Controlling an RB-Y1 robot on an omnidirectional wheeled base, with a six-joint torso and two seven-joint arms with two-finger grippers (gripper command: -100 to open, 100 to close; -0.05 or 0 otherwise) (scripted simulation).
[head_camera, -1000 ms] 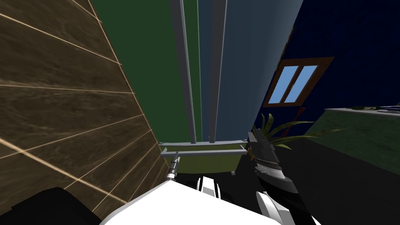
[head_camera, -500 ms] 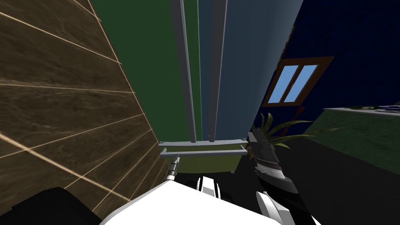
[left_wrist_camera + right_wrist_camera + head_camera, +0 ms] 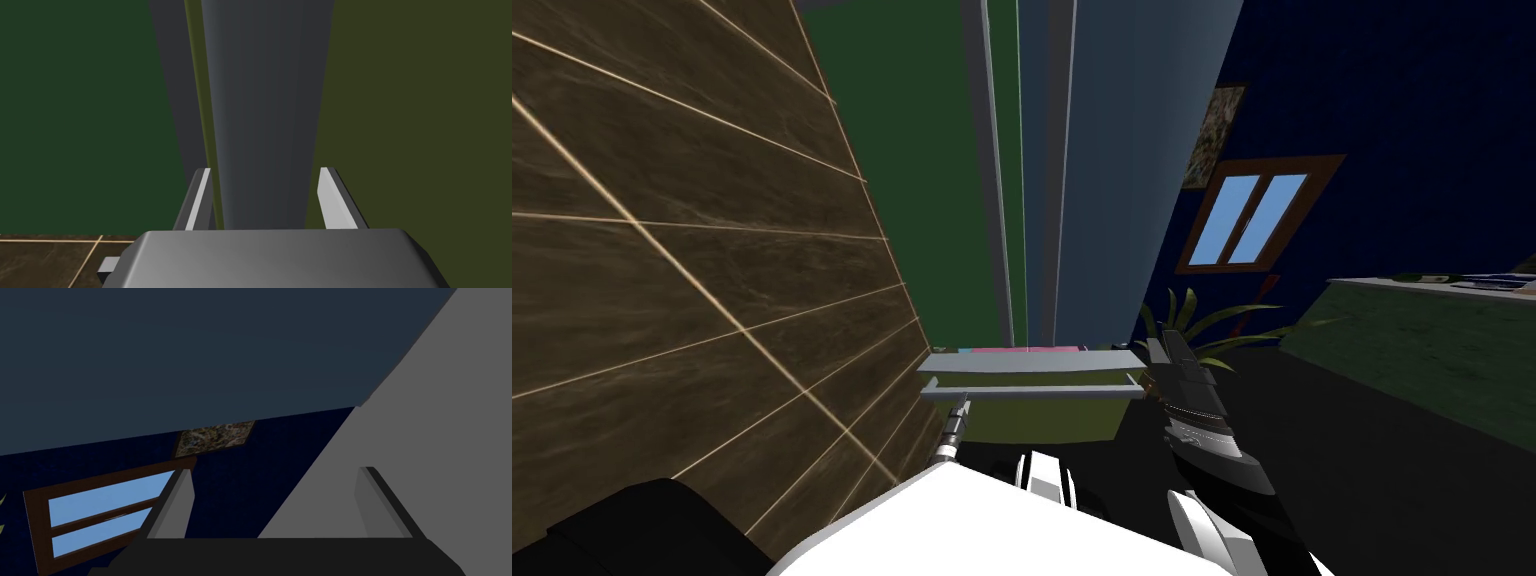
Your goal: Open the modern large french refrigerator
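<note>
The left pincer [image 3: 265, 171] was clamped on a grey handle [image 3: 265, 100], one finger pressing each side of the bar, near its left end by the tiled wall [image 3: 662, 250]. From there the handle ran level to the right across the olive drawer [image 3: 1032, 425] at the foot of the refrigerator [image 3: 912, 200], which stood directly ahead. The drawer seemed a little way out, with a pink and teal strip showing behind its top edge. The pull, I judged, had to come straight back, square to the bar. The right pincer [image 3: 275, 469] hung open and empty beside the drawer's right end.
</note>
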